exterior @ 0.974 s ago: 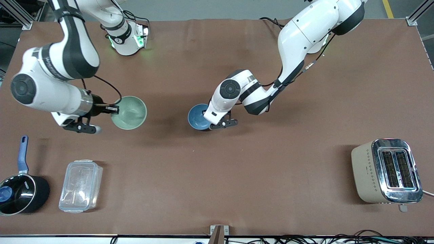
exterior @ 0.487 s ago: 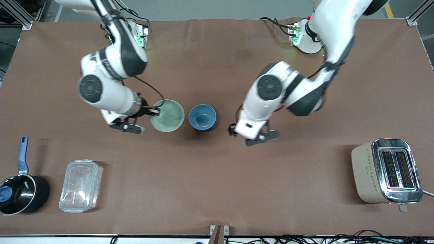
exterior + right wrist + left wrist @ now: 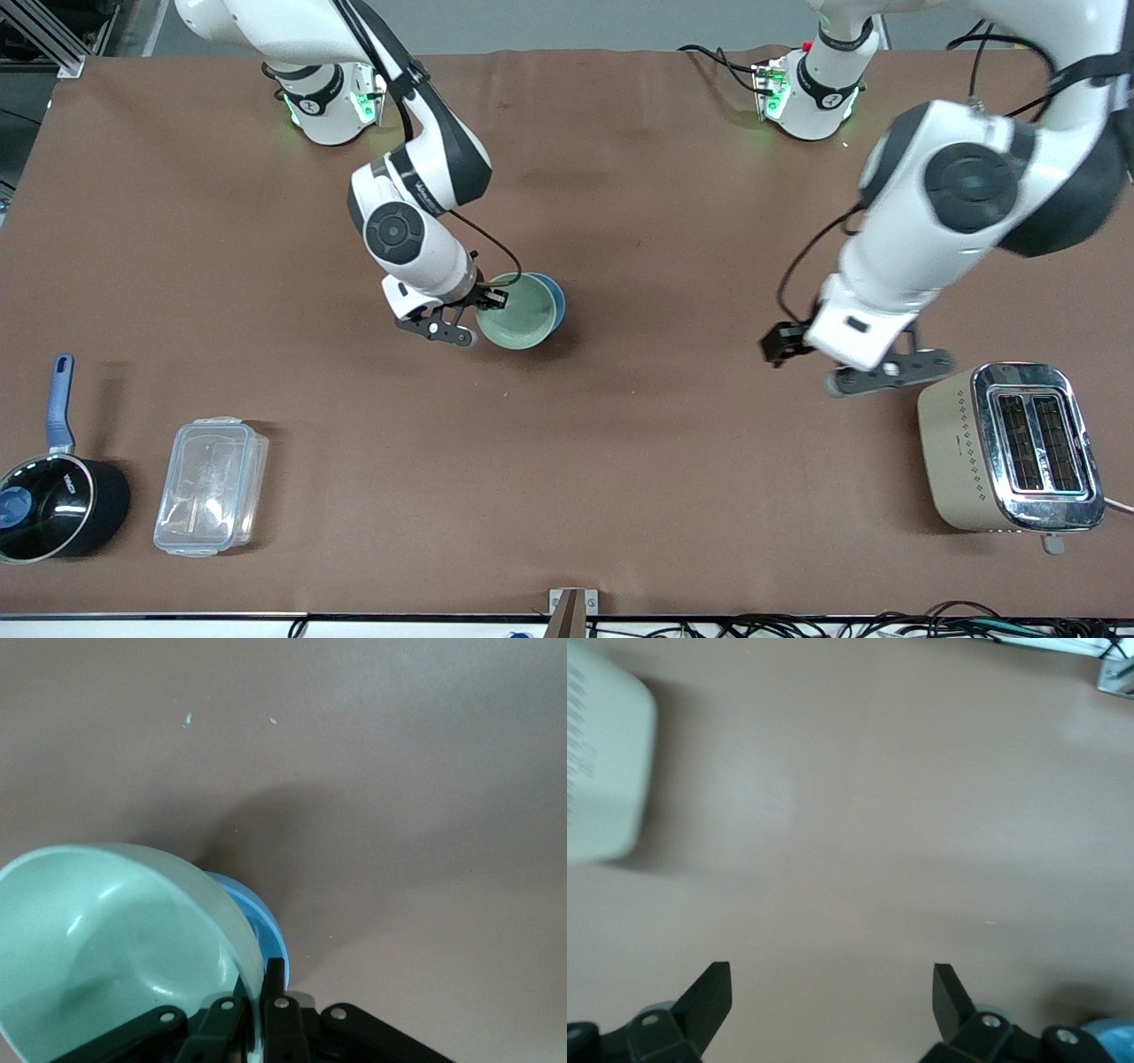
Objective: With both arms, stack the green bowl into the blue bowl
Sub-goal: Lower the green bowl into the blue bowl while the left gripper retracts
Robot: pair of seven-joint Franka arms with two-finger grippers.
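The pale green bowl [image 3: 521, 310] is over the blue bowl [image 3: 553, 292] at the table's middle, and only a blue sliver of rim shows beside it. My right gripper [image 3: 485, 299] is shut on the green bowl's rim on the side toward the right arm's end. In the right wrist view the green bowl [image 3: 115, 948] covers most of the blue bowl [image 3: 261, 926], and the gripper [image 3: 257, 992] pinches the green rim. My left gripper [image 3: 784, 344] is open and empty, up over bare table near the toaster; in the left wrist view [image 3: 833, 988] its fingers stand wide apart.
A beige toaster [image 3: 1010, 447] stands toward the left arm's end, near the front edge; it also shows in the left wrist view [image 3: 602, 771]. A clear plastic box [image 3: 211, 486] and a black saucepan with a blue handle [image 3: 53, 496] sit toward the right arm's end.
My right gripper has carried the green bowl toward the table's middle and onto the blue bowl. My left gripper has let go of the blue bowl and swung away toward the toaster.
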